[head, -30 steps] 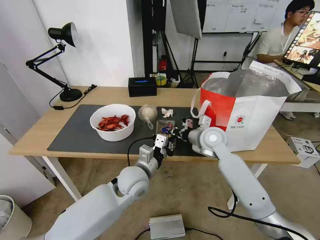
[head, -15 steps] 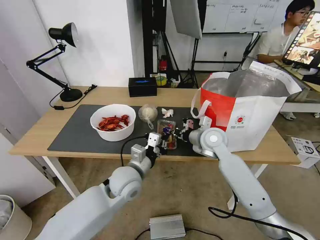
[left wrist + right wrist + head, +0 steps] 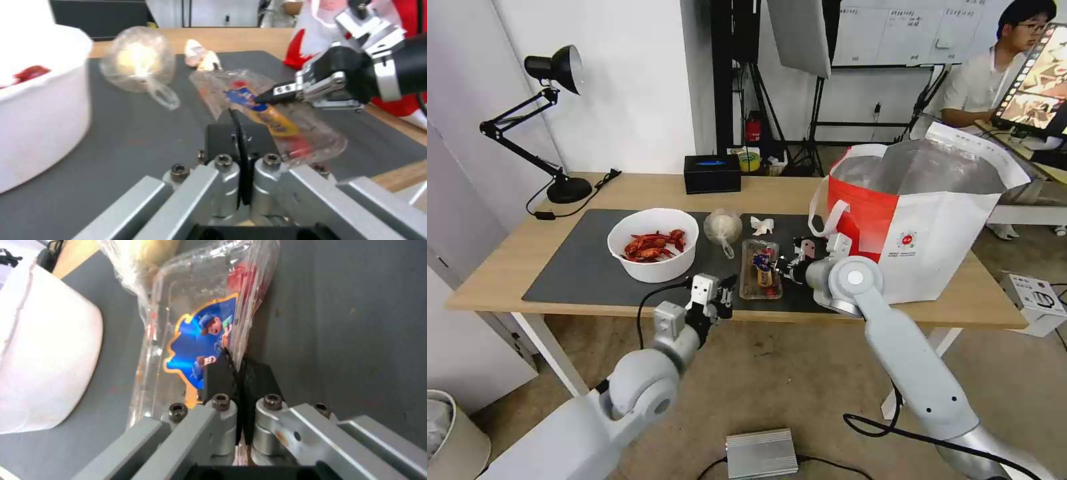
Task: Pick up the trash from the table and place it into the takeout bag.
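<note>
The clear hinged tray (image 3: pixel 759 279), with red bits and a blue sticker, rests on the dark mat (image 3: pixel 580 267). My right gripper (image 3: pixel 779 267) is shut on its edge, and in the right wrist view the black pads (image 3: pixel 218 376) pinch the thin plastic (image 3: pixel 195 323). At the table's front edge, left of the tray and clear of it, my left gripper (image 3: pixel 724 293) is shut with nothing in it. The white bowl of crayfish shells (image 3: pixel 654 243), the knotted clear bag (image 3: pixel 722 227) and the crumpled tissue (image 3: pixel 760 225) all lie on the mat. The takeout bag (image 3: pixel 927 220) stands open at the right.
A black desk lamp (image 3: pixel 554 133) stands at the table's back left and a black tissue box (image 3: pixel 712 173) at the back middle. The bag's white loop handle (image 3: pixel 827 213) hangs just beside my right wrist. A silver box (image 3: pixel 760 453) lies on the floor.
My left gripper has drawn back to the left and toward the table's front edge, away from the tray. My right gripper has closed on the tray, which now lies flatter.
</note>
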